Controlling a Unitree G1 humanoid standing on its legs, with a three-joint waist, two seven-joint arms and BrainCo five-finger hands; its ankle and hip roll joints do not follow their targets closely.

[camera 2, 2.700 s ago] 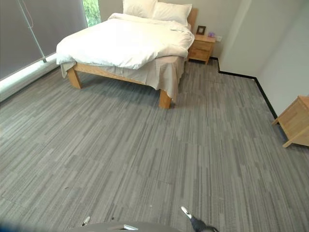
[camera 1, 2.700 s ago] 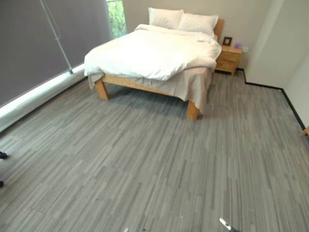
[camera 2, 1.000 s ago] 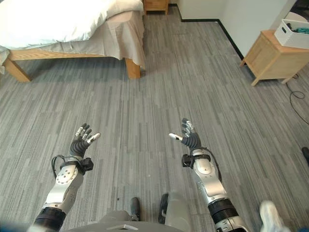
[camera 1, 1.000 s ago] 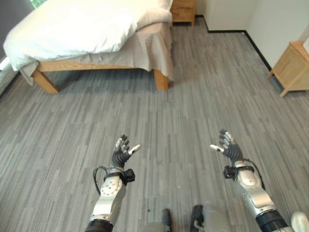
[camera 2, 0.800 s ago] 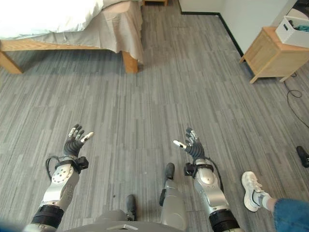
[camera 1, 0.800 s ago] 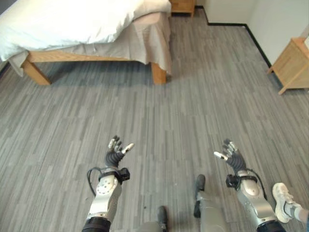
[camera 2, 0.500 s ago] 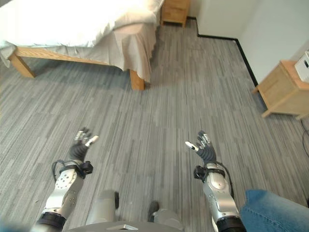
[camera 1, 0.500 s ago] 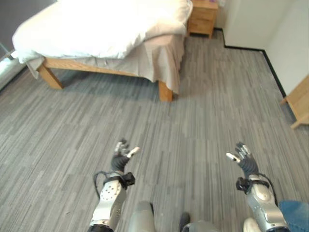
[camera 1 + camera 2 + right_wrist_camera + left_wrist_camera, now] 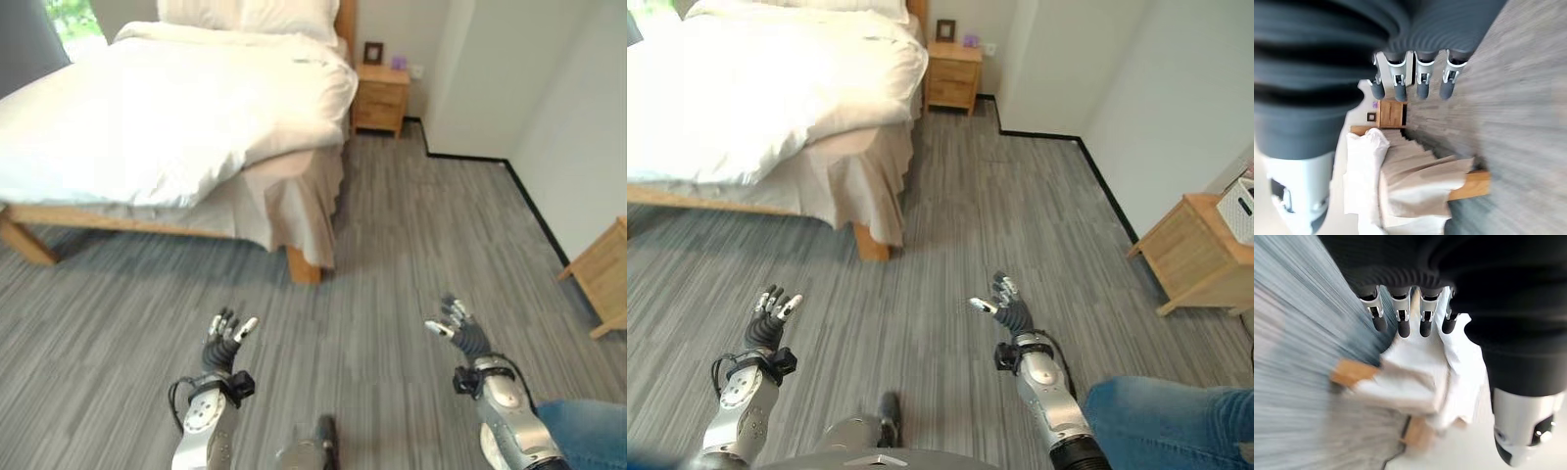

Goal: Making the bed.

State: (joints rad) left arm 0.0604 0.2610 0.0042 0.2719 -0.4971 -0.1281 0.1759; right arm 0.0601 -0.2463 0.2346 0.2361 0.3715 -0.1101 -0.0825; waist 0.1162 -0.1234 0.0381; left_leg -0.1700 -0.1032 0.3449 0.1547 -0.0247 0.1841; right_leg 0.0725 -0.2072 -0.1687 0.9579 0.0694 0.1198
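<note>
The bed takes up the far left of the room, a wooden frame with a white duvet spread over it and hanging a little past the foot end, where a beige sheet drapes down over the near corner leg. Two white pillows lie at the head. The grey striped carpet floor stretches from the bed to the robot. A wooden nightstand stands beside the head of the bed against the wall, with a small picture frame on top. Another wooden cabinet stands at the right wall, a white basket on it. A person's jeans-clad leg shows at the lower right. The left hand and right hand are both raised over the floor, well apart from the bed, fingers straight and spread wide, holding nothing.
</note>
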